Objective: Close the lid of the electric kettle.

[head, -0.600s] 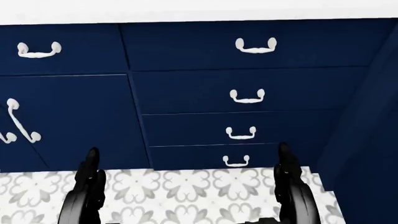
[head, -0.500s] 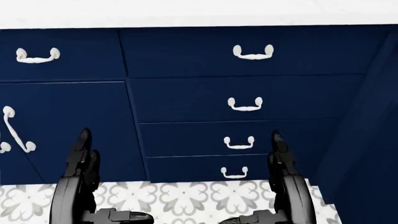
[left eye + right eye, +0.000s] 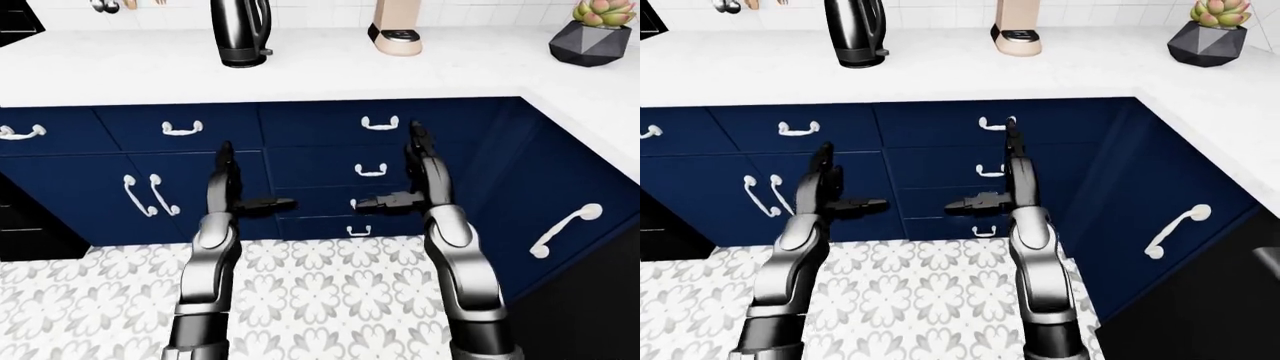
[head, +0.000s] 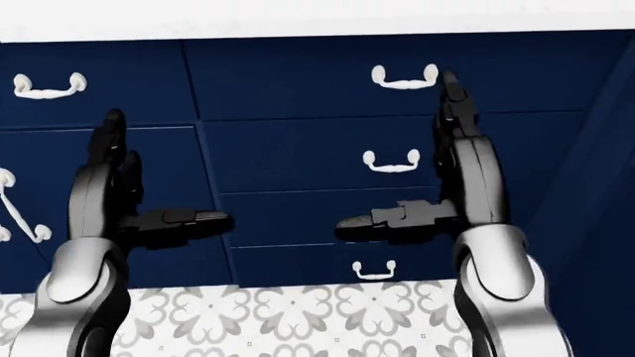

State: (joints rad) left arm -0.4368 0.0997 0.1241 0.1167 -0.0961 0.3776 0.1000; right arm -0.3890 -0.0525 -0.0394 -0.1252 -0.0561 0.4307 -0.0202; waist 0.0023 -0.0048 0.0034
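Note:
The black electric kettle stands on the white counter at the top of the left-eye view, left of middle. Its top is cut off by the frame, so the lid does not show. My left hand and right hand are raised before the navy drawers, well below and short of the kettle. Both are open and empty, fingers pointing up and thumbs pointing inward toward each other. In the head view the left hand and right hand show against the drawer fronts; the kettle is out of that view.
A beige appliance and a potted succulent stand on the counter to the kettle's right. Navy cabinets with white handles run below; the counter turns down the right side. Patterned tile floor lies underfoot.
Both hands have risen in the head view from the bottom edge to mid-frame, with forearms and inward thumbs now showing. The drawers have shifted only slightly.

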